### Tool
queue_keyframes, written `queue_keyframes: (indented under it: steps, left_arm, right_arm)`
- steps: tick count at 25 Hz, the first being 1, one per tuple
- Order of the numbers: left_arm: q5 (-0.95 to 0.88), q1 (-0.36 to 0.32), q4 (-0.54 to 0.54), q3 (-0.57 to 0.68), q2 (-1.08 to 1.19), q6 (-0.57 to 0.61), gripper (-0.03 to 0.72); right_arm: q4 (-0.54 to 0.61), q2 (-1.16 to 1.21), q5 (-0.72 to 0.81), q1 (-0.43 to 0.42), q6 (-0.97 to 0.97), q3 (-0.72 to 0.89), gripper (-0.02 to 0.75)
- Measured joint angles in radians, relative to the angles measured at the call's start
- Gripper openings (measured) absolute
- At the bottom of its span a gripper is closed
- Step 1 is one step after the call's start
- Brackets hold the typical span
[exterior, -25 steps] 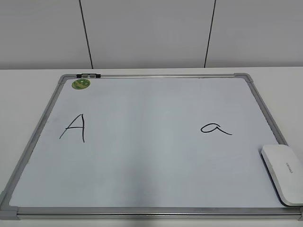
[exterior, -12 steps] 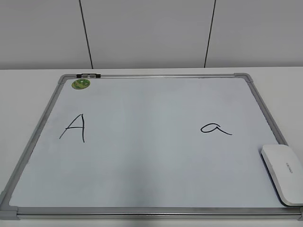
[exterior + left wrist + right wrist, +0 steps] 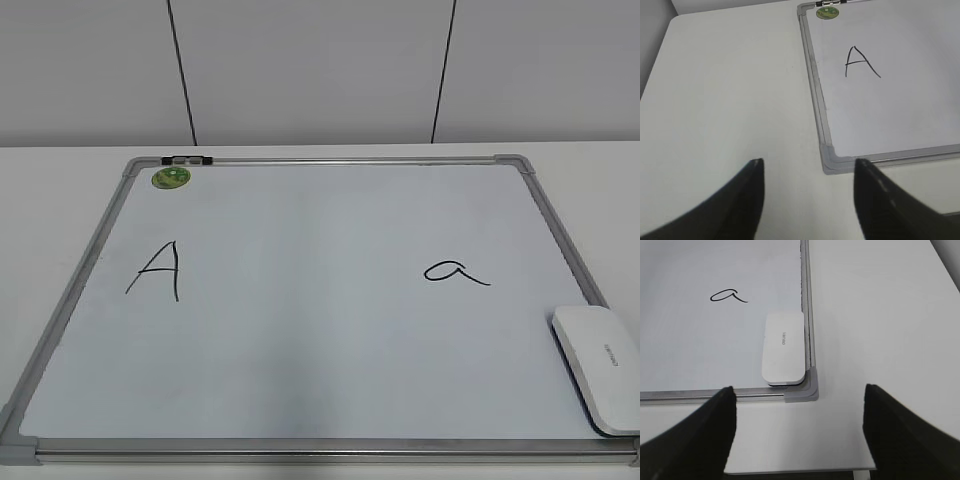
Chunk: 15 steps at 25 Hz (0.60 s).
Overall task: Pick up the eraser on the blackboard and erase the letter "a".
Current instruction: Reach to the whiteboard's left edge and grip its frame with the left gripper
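In the exterior view we've got the blackboard [image 3: 577,258] (really a white board in a silver frame) lying flat on the white tabletop [image 3: 60,175]. The eraser [image 3: 600,365] sits on the board's near right corner, tight against the right frame. The letter "a" [image 3: 456,271] is just beyond it, a little to its left, on the right half of the board. A capital "A" [image 3: 157,270] is well apart on the left half, and a round green sticker [image 3: 171,178] sits in the far left corner. No arm shows up here.

In the left wrist view we see the left gripper [image 3: 807,172] with its jaws spread wide and nothing between them, hanging over bare tabletop [image 3: 730,90] just off the board's near left corner [image 3: 832,160]. The capital "A" [image 3: 860,61] and the sticker [image 3: 827,13] are farther up the board.

In the right wrist view, the right gripper [image 3: 799,400] also has its jaws wide apart and empty, hovering near the board's near right corner [image 3: 810,387]. The eraser [image 3: 784,347] lies flat there, grey lettering up, touching the right frame, with the "a" [image 3: 727,295] beyond it on the left.
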<state>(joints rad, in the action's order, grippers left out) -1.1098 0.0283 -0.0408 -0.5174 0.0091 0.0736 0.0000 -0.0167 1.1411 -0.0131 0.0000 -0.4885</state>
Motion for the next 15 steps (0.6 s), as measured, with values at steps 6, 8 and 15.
queue_keyframes:
  steps: [6, 8, 15]
  left_arm:
    - [0.050, 0.000, 0.000, -0.041, 0.084, 0.000, 0.636]
    - [0.101, 0.000, 0.000, -0.057, 0.155, 0.000, 0.643]
    - [0.321, 0.000, 0.000, -0.113, 0.481, 0.000, 0.648]
  right_arm:
    - [0.000, 0.000, 0.000, 0.000, 0.000, 0.000, 0.587]
    - [0.000, 0.000, 0.000, 0.000, 0.000, 0.000, 0.587]
    - [0.000, 0.000, 0.000, 0.000, 0.000, 0.000, 0.587]
